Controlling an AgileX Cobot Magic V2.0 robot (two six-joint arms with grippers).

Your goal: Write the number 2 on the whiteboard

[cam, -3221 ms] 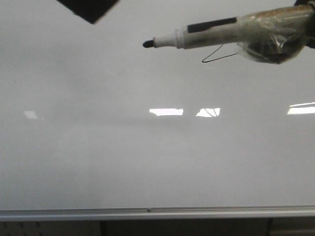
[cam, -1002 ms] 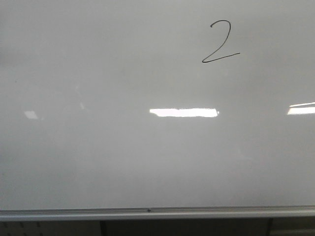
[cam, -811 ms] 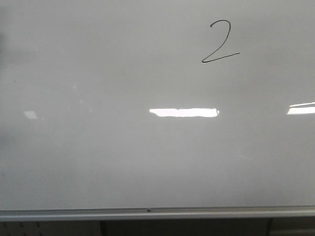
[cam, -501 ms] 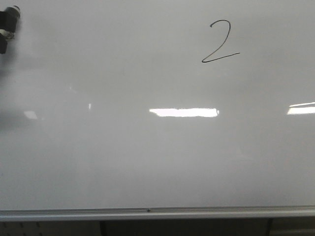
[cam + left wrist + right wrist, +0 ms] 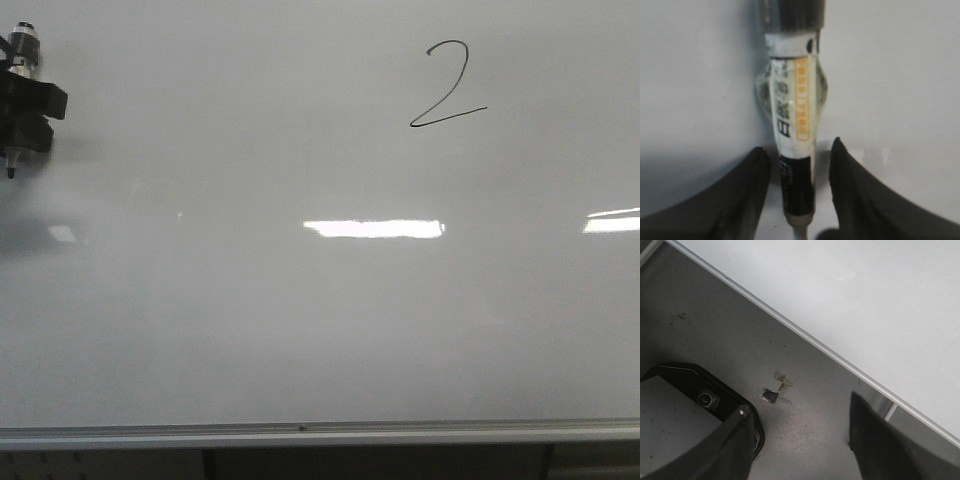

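The whiteboard (image 5: pixel 300 320) fills the front view, with a silver rail (image 5: pixel 300 432) along its lower edge. The number 2 (image 5: pixel 448 85) is drawn in thin black line at its upper right. My left gripper (image 5: pixel 22 105) is at the far left edge, opening around a marker (image 5: pixel 12 168) that points down. In the left wrist view the taped white-and-black marker (image 5: pixel 792 100) runs between the fingers of my left gripper (image 5: pixel 800 147), over the whiteboard (image 5: pixel 700 75). My right gripper (image 5: pixel 800 407) is open and empty over the grey floor, beside the whiteboard (image 5: pixel 865 300). It is out of the front view.
Bright light reflections (image 5: pixel 375 228) lie across the board's middle and right. In the right wrist view a black base with a round part (image 5: pixel 695 390) and a scrap of tape (image 5: pixel 772 395) sit on the floor near the board's edge rail (image 5: pixel 805 337).
The right gripper has left the front view, uncovering the whole 2. The left gripper with a marker has come in at the left edge and moved down.
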